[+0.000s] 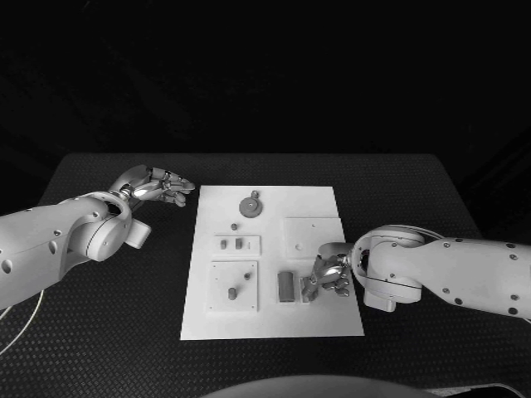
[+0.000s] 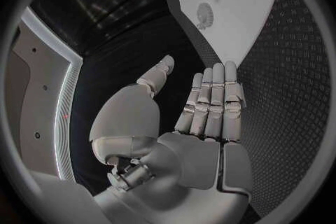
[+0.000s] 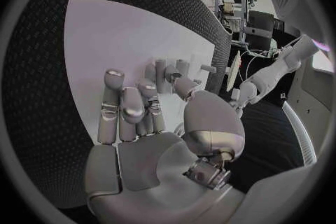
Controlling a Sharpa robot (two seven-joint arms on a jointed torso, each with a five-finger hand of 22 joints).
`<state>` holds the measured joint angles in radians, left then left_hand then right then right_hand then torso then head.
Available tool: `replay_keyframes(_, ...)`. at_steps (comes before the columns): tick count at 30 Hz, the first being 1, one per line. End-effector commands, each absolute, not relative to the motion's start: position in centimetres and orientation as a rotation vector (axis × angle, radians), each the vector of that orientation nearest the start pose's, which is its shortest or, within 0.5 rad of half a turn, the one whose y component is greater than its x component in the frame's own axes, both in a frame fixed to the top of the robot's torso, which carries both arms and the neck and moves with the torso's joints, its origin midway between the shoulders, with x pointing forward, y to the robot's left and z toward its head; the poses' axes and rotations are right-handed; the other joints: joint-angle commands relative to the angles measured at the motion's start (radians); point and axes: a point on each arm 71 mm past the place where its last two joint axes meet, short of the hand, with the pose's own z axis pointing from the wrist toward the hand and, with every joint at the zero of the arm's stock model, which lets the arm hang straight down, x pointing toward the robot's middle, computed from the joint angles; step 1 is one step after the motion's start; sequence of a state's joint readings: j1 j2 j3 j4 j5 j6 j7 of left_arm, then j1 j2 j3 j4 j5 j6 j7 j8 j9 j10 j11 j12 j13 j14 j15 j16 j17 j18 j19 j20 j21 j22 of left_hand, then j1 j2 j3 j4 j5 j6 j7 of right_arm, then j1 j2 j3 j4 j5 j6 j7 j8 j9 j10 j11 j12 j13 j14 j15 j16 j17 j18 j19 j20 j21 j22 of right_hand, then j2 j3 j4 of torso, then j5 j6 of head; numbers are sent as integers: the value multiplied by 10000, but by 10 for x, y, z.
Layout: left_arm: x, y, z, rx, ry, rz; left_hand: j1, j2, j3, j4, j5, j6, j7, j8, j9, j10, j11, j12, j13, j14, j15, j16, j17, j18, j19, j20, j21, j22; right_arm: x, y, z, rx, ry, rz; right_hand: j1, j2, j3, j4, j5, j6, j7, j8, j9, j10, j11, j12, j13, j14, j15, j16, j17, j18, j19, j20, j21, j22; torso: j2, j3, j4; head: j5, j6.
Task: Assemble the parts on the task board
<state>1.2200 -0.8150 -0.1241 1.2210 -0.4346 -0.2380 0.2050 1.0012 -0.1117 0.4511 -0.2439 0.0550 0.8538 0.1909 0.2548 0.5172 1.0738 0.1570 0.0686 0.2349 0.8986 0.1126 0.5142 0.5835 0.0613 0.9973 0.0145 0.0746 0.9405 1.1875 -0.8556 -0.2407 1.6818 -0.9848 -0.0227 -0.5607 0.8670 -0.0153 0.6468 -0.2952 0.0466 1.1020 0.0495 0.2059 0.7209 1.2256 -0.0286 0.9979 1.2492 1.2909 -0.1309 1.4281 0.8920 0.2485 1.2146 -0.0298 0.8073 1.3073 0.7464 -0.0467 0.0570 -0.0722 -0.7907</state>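
The white task board (image 1: 271,319) lies in the middle of the table. On it are a round disc part (image 1: 252,205), a small peg (image 1: 235,225), two small pieces (image 1: 232,244) on a raised plate, an upright peg (image 1: 232,293) and a grey bar (image 1: 286,285). My left hand (image 1: 158,184) hovers off the board's far left corner, fingers straight and empty (image 2: 206,109). My right hand (image 1: 329,269) is over the board's right side, right of the bar. Its fingers (image 3: 133,106) curl toward the thumb, and I cannot tell whether a part sits between them.
A square raised plate (image 1: 312,235) sits on the board just beyond my right hand. Black textured table (image 1: 110,332) surrounds the board on all sides. The left wrist view shows the board (image 2: 238,33) and the disc (image 2: 204,14) ahead of the fingertips.
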Motion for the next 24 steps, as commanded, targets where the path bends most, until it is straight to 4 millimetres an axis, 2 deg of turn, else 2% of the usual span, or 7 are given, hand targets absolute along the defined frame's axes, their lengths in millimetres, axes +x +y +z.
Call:
replay_keyframes(1, 527, 284, -219, -7865, 16785, -10656, -56, -74, -27, -15, -49, -44, -47, 46, -10, 9, -13, 9, -12, 59, 2, -62, 20, 110, -45, -8, -27, -12, 402, -189, -286, 2197, 24900, 4369, 437, 411, -27, 44, 34, -238, 287, 27, 4, 78, -36, 12, -19, -15, -52, 24, -6, 133, 6, 0, 36, 190, -2, -1, -5, 2, 11)
replay_keyframes(7, 527, 285, -219, -7874, 16786, -10640, -57, -74, -27, -14, -49, -45, -46, 46, -11, 9, -12, 9, -12, 60, 2, -65, 24, 110, -46, -8, -27, -12, 403, -189, -288, 2254, 24802, 4401, -104, 76, -158, 270, 35, -217, 298, 4, -54, 75, -25, -15, -40, -8, -43, 1, -30, 133, 52, 15, -5, 150, 0, 3, 0, 3, 3)
replay_keyframes(18, 527, 284, -219, -7880, 16803, -10636, -62, -75, -28, -11, -49, -49, -45, 46, -13, 8, -12, 9, -13, 61, 2, -71, 31, 109, -46, -8, -27, -12, 403, -185, -288, 2205, 24775, 4539, -223, -65, -89, 376, 34, -216, 297, -13, -88, 77, -27, -23, -48, 1, -48, -8, -41, 133, 79, -10, -36, 137, 1, 2, -3, 17, -12)
replay_keyframes(24, 527, 285, -219, -7888, 16804, -10623, -61, -78, -28, -12, -49, -50, -45, 46, -14, 7, -12, 9, -14, 60, 2, -75, 35, 110, -47, -8, -28, -13, 402, -184, -288, 2172, 24800, 4601, -331, -252, -60, 495, 34, -227, 302, -27, -112, 70, -23, -31, -54, 5, -45, -19, -51, 133, 96, -23, -60, 133, -3, -1, -1, 27, -12)
